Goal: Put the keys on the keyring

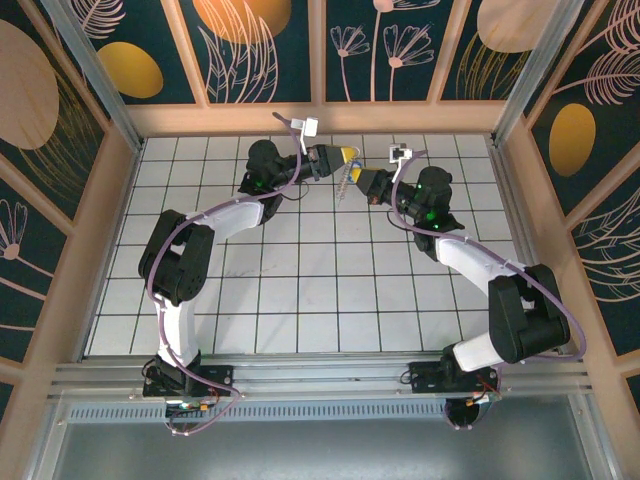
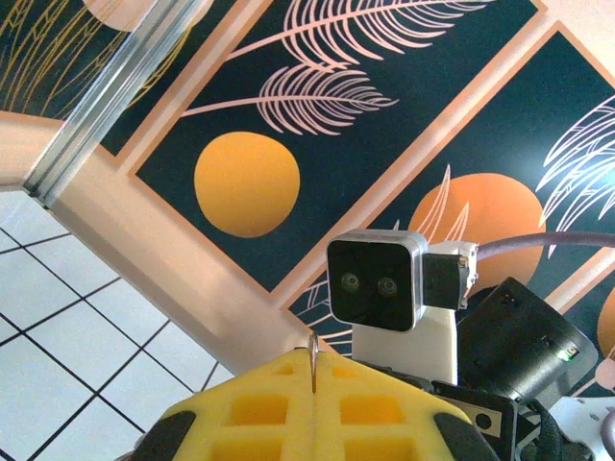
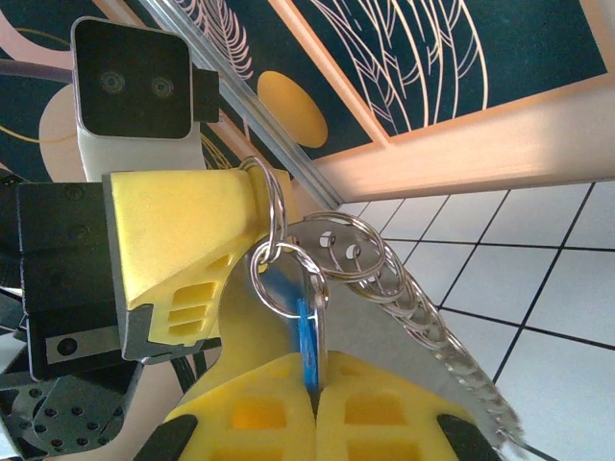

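Note:
In the right wrist view, my right gripper (image 3: 315, 384) is shut on the key's blue head (image 3: 307, 338), its yellow pads pressed together around it. A small metal ring (image 3: 286, 279) by the key links into the keyring's thin metal ring (image 3: 274, 206). The left gripper's yellow finger (image 3: 178, 252) pinches that ring. In the left wrist view, my left gripper (image 2: 313, 370) is shut on the ring's edge (image 2: 313, 357). Seen from above, the left gripper (image 1: 342, 157) and right gripper (image 1: 358, 181) meet above the far middle of the table, with the key (image 1: 346, 183) between them.
A chain of several linked silver rings (image 3: 428, 322) trails down to the right of the key. The right wrist camera (image 2: 377, 280) sits close in front of the left gripper. The wooden back wall (image 1: 320, 118) is just behind both grippers, above the white tiled floor (image 1: 300, 290).

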You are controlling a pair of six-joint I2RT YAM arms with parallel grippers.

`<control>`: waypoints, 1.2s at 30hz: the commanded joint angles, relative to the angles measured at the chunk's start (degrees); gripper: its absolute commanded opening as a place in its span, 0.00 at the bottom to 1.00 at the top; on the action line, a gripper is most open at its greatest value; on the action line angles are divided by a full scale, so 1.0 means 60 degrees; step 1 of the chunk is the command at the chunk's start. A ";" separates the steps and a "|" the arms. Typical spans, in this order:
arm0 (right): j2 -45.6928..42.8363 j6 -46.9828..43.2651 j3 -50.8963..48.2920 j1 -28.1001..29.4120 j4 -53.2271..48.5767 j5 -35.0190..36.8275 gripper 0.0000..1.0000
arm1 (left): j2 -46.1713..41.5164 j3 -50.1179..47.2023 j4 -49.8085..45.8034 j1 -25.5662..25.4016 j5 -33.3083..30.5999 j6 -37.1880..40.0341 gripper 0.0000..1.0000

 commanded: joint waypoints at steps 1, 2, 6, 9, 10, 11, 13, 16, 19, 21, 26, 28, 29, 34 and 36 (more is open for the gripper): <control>-0.0342 -0.0256 -0.0012 0.0046 -0.0083 -0.0246 0.00 | -0.0549 -0.0049 0.0649 -0.0057 -0.0245 0.0018 0.00; -0.0361 -0.0256 -0.0030 0.0052 -0.0105 -0.0284 0.00 | -0.0560 -0.0066 0.0691 -0.0057 -0.0285 0.0003 0.00; -0.0291 -0.0229 -0.0010 0.0088 -0.0106 -0.0458 0.00 | -0.0560 -0.0101 0.0927 -0.0049 -0.0351 -0.0115 0.00; -0.0111 -0.0129 0.0172 0.0209 -0.0049 -0.0610 0.00 | -0.0535 -0.0114 0.0991 -0.0049 -0.0337 -0.0179 0.00; -0.0048 -0.0113 0.0245 0.0260 -0.0010 -0.0642 0.00 | -0.0544 -0.0116 0.0999 -0.0057 -0.0343 -0.0175 0.00; 0.0034 -0.0110 0.0333 0.0348 -0.0016 -0.0684 0.00 | -0.0535 -0.0130 0.1021 -0.0064 -0.0356 -0.0188 0.00; 0.0154 -0.0131 0.0517 0.0482 -0.0039 -0.0793 0.00 | -0.0542 -0.0145 0.1026 -0.0079 -0.0351 -0.0173 0.00; 0.0242 -0.0230 0.0633 0.0551 -0.0167 -0.0907 0.00 | -0.0547 -0.0160 0.1004 -0.0079 -0.0381 -0.0146 0.00; 0.0158 -0.0431 0.0569 0.0490 -0.0390 -0.0737 0.00 | -0.0535 -0.0160 0.0970 -0.0079 -0.0395 -0.0140 0.00; 0.0117 -0.0364 0.0477 0.0439 -0.0313 -0.0731 0.00 | -0.0534 -0.0160 0.0984 -0.0093 -0.0410 -0.0136 0.00; 0.0093 -0.0296 0.0429 0.0390 -0.0365 -0.0820 0.00 | -0.0505 -0.0187 0.1049 -0.0093 -0.0425 -0.0157 0.00; 0.0033 -0.0292 0.0428 0.0341 -0.0474 -0.0783 0.00 | -0.0508 -0.0204 0.1108 -0.0092 -0.0439 -0.0172 0.00; -0.0017 -0.0286 0.0415 0.0330 -0.0526 -0.0727 0.06 | -0.0517 -0.0218 0.1121 -0.0092 -0.0438 -0.0173 0.00; -0.0469 0.0003 0.0261 0.0198 -0.0964 -0.0084 0.34 | -0.0459 -0.0284 0.1259 -0.0093 -0.0439 -0.0187 0.00; -0.0721 0.0008 0.0146 0.0157 -0.1204 0.0283 0.37 | -0.0419 -0.0301 0.1271 -0.0090 -0.0421 -0.0201 0.00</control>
